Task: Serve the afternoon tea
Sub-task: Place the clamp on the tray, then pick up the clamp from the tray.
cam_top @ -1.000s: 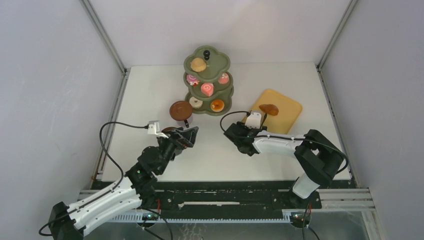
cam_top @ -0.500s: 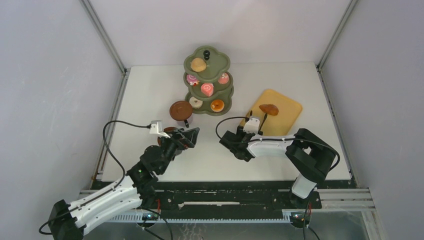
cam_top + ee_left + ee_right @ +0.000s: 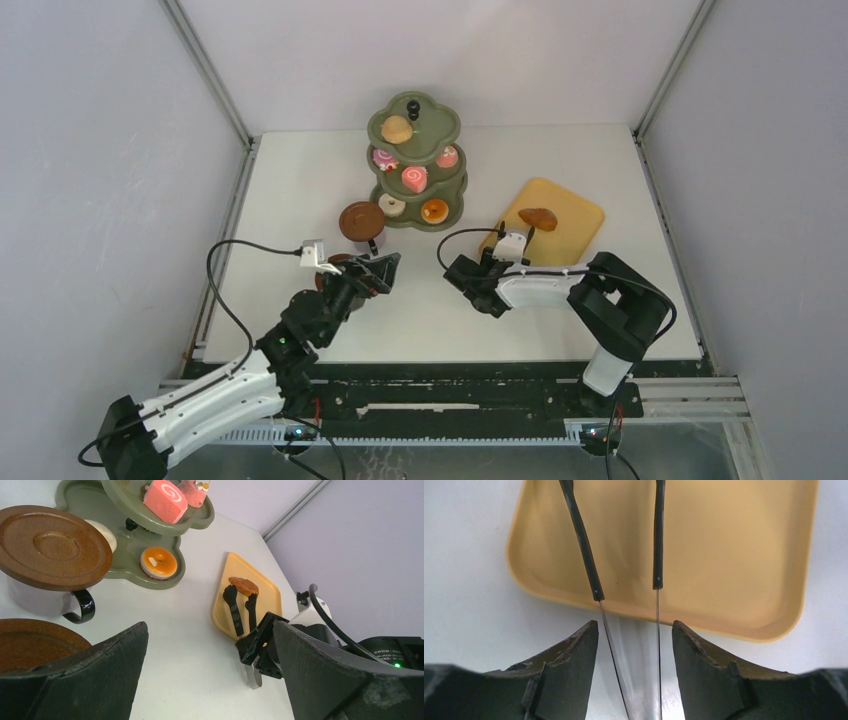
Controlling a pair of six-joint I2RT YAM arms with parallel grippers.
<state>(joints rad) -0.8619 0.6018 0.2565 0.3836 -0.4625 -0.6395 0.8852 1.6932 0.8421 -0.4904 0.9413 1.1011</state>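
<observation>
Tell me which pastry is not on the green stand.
The brown bun on the yellow tray, at the tips of the black tongs. All the others sit on tiers of the stand.

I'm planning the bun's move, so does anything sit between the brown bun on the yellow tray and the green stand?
Nothing visible does: only bare table lies between the bun on its tray and the stand. The brown cup sits on the stand's other side, and the tongs extend toward the right hand.

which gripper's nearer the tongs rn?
Right. The right gripper has its fingers either side of the tongs at the tray's near edge. The left gripper hangs by the cups, away from them.
</observation>
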